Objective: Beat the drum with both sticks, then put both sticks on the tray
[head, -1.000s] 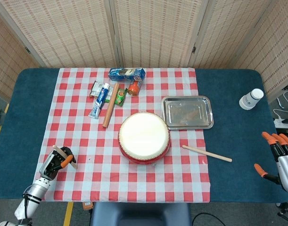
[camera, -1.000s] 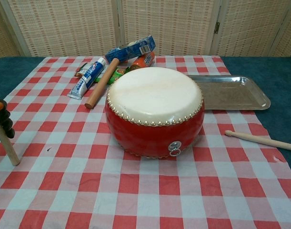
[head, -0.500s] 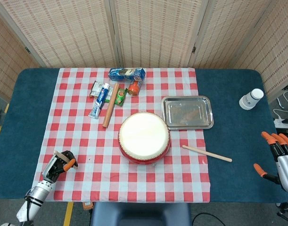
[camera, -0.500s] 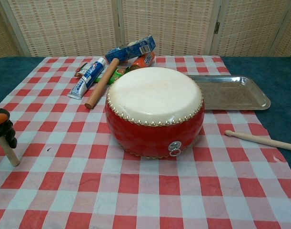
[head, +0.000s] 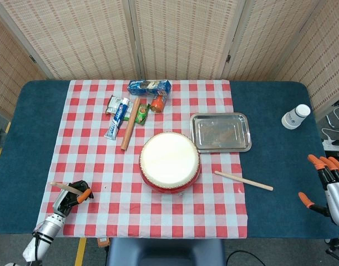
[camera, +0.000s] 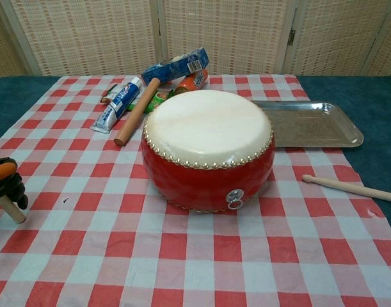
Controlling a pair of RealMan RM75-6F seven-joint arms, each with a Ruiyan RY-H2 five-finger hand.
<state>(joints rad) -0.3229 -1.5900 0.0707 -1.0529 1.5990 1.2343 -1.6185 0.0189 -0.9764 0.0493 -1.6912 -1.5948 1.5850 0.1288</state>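
A red drum [head: 170,162] [camera: 208,148] with a white skin stands mid-table on the checked cloth. My left hand [head: 68,199] [camera: 6,185] grips a wooden drumstick [head: 64,187] [camera: 11,210] at the cloth's front left corner, well left of the drum. The other drumstick [head: 244,180] [camera: 351,188] lies loose on the cloth to the right of the drum. Behind it sits the metal tray [head: 221,132] [camera: 311,125], holding nothing. My right hand [head: 328,184] hovers open over the blue table at the far right, apart from that stick.
Behind the drum lie a rolling pin [head: 130,123] [camera: 136,112], a toothpaste tube [head: 117,117] [camera: 118,103], a blue box [head: 150,86] [camera: 177,65] and small packets. A white bottle [head: 296,116] stands at the back right.
My left hand has pulled back toward the front edge and sunk lower, and its stick has tipped from upright toward level. The right hand and the loose stick have not moved.
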